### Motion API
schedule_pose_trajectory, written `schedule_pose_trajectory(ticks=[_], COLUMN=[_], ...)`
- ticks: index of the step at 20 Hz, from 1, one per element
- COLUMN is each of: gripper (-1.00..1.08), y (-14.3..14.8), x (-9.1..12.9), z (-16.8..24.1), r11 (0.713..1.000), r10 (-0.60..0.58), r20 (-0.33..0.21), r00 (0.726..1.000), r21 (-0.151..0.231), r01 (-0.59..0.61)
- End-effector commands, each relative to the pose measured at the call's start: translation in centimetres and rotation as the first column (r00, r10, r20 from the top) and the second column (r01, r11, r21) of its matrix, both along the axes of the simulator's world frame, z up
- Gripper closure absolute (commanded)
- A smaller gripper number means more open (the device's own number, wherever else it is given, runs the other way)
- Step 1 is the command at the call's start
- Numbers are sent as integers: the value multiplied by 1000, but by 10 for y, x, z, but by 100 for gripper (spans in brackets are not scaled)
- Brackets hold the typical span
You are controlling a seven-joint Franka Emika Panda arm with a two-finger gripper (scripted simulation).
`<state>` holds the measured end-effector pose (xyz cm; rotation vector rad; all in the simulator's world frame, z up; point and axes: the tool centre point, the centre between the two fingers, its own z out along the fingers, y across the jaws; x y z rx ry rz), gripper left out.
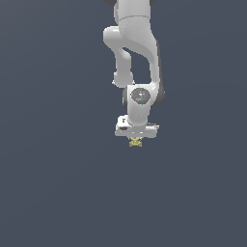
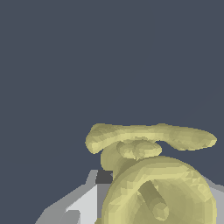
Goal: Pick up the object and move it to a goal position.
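Observation:
The object is a tiny pale-yellow knobbly item directly under the white hand of the arm, near the middle of the exterior view. In that view my gripper is closed around it, and the object hides most of the fingers. In the wrist view the object fills the near part of the picture, showing a long curved lobe and a rounded ring-like body. It sits between the grey fingers of my gripper, with a dark pad touching its side.
A plain dark grey-blue surface spreads on every side. The white arm rises towards the top of the exterior view.

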<state>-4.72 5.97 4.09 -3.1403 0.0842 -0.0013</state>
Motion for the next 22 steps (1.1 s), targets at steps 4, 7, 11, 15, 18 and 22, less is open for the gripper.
schedule_pose_trajectory(ticks=[4,7,11,15,18,22], gripper=[108,108,108,108,108,108], y=[0,1,7,18,29,44], x=[0,0,-3,-8,-13,-19], z=[0,2,13,32,52,79], r11=[1000,1000,1000,1000,1000,1000], r10=[0,0,0,0,0,0], r20=[0,0,0,0,0,0], r00=[1000,1000,1000,1000,1000,1000], r21=[0,0,0,0,-1,-1], r01=[0,0,0,0,0,0])
